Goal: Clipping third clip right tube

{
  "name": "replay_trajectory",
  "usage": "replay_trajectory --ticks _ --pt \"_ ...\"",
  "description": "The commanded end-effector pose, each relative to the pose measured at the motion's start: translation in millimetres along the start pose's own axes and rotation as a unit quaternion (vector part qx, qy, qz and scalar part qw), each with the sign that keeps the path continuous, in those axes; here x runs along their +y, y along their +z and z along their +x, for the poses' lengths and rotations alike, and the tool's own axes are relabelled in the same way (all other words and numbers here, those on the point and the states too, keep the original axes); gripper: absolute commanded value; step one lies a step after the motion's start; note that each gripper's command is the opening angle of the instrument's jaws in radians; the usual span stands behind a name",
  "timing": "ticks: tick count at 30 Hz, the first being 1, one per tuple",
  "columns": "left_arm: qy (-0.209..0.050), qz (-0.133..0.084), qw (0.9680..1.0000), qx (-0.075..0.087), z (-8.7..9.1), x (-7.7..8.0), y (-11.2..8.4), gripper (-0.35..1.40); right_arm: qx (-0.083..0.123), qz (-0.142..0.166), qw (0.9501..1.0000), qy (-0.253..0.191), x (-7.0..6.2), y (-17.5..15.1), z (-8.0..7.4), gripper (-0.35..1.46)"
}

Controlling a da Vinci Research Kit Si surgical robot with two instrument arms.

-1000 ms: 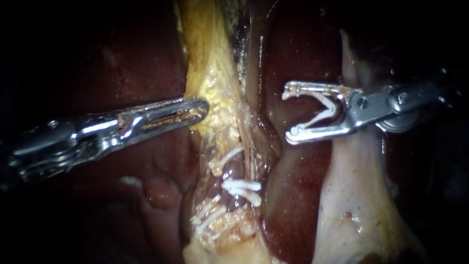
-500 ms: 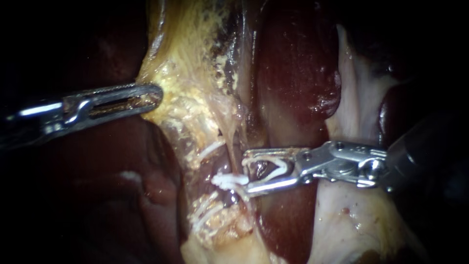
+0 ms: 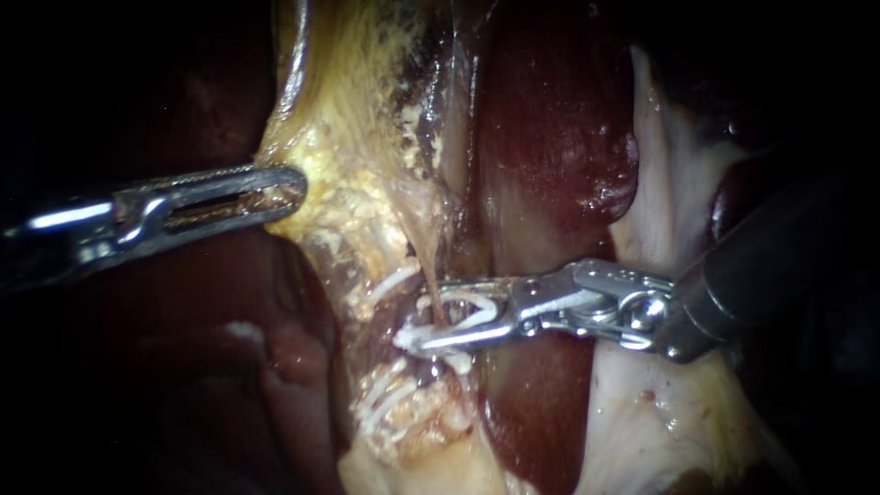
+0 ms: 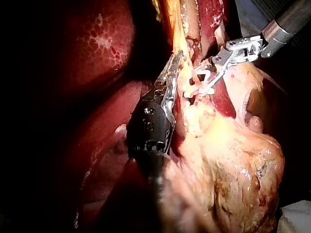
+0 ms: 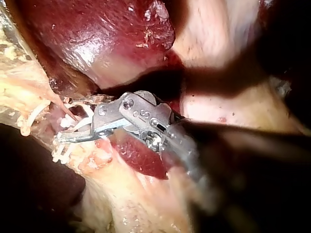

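Endoscope view, change: the right instrument [image 3: 417, 321] sat right of centre a second ago, jaws spread wide and well apart from the tissue. It has since dropped to centre frame and pushed leftward, and its jaws have narrowed.
Meaning: by my judgement the approach is over and the squeeze is under way; the clip is not yet pressed flat.
Liver [image 3: 559, 137]: dark red lobe, upper centre, behind everything else.
Fatty tissue [image 3: 348, 192]: yellow band from upper centre-left down to bottom centre, drawn toward the left.
Left instrument [image 3: 291, 188]: enters from the left edge, its jaws closed on the band's edge, keeping it taut as before.
Right tube [image 3: 423, 266]: thin tan strand, taut and glistening, running down the centre into the right instrument's jaws.
New clip [image 3: 472, 312]: white V carried between those narrowed jaws, its legs either side of the strand, its tips still clearly apart.
Older clips [image 3: 385, 403]: white, one just above-left of the jaws, others below toward bottom centre.
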State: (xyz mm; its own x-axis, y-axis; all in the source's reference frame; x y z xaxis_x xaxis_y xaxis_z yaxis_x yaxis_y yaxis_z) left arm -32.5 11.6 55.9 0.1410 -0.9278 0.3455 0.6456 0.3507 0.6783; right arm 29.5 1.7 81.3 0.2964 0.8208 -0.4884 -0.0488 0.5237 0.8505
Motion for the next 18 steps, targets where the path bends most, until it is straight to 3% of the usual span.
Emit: replay_trajectory --ticks 1,8,10,13,18 --pt "0.0 0.0 1.0 0.0 0.1 0.0 0.1 -0.35 0.0 -0.001 1.0 0.003 0.0 0.1 0.0 0.48" --pt "0.0 0.0 1.0 0.0 0.1 0.0 0.1 -0.35 0.001 0.001 0.9998 0.021 0.1 0.5 0.2 0.4" --pt "0.0 -0.002 1.0 -0.001 0.1 0.0 0.1 -0.35 0.002 0.002 0.9994 0.033 0.0 0.5 0.4 0.28" --pt "0.0 -0.002 1.0 -0.001 0.1 -0.1 0.1 -0.35 0.008 -0.007 0.9987 0.049 0.0 0.2 0.8 -0.3" --pt "0.0 -0.002 1.0 -0.001 0.1 -0.1 0.1 -0.35 -0.003 -0.015 0.9975 0.07 0.1 0.0 0.6 -0.35"
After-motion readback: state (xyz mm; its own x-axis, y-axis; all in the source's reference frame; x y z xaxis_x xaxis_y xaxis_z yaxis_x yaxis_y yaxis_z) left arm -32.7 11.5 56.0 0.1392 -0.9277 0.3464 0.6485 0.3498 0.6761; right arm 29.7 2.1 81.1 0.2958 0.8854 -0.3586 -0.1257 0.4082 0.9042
